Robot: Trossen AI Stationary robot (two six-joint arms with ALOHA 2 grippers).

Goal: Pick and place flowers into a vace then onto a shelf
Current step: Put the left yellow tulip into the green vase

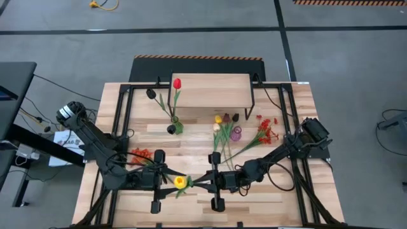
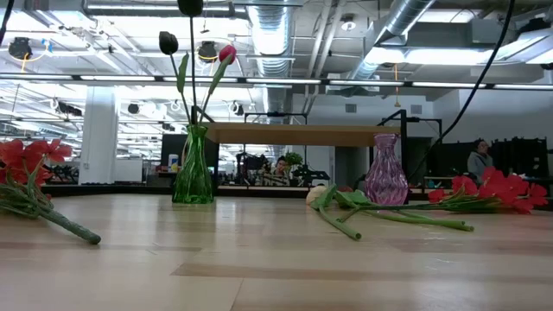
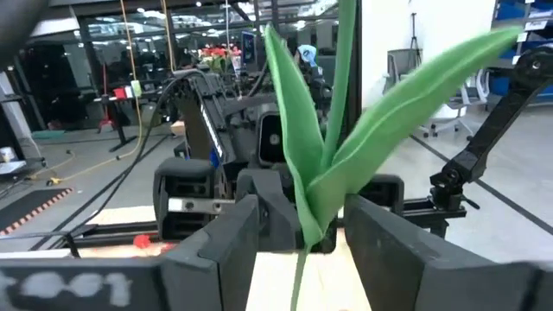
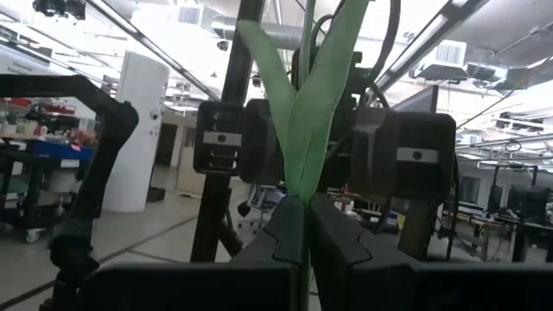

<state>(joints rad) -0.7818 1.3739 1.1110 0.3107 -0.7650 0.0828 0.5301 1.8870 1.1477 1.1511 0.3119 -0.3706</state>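
In the high view, the left arm (image 1: pixel 95 143) runs from the left edge of the surface (image 1: pixel 292 197) down toward the lower middle of the frame, elbow bent, wrist pointing right. Just above its forearm lies a spray of red-orange blossoms (image 1: pixel 141 154). The left gripper (image 1: pixel 166 180) sits low near the front edge, facing the right one. Its wrist view shows its fingers (image 3: pixel 226 246) spread apart, the stem (image 3: pixel 299 281) and leaves (image 3: pixel 380 130) of a flower standing between them without touching either pad: not yet gripped.

Between the two grippers, in the lower middle of the high view, is the yellow tulip (image 1: pixel 181 182). Above it, in the middle of the frame, a green vase (image 1: pixel 176 125) holds a red tulip (image 1: pixel 177 83) and two dark tulips (image 1: pixel 151 93); it stands just in front of the shelf (image 1: pixel 210 89) at the upper middle.

Right of centre lie loose tulips (image 1: pixel 224 121) beside a purple vase (image 1: pixel 236 133), then more red blossoms (image 1: pixel 267 127).

The right gripper (image 1: pixel 202 180) points left toward the yellow tulip. In its wrist view the fingers (image 4: pixel 287 233) are pressed together, clenched on the tulip's green stem, whose leaves (image 4: pixel 302 112) rise straight up from the tips. The right arm (image 1: pixel 286 149) stretches back to the right edge of the surface, bent at the elbow.
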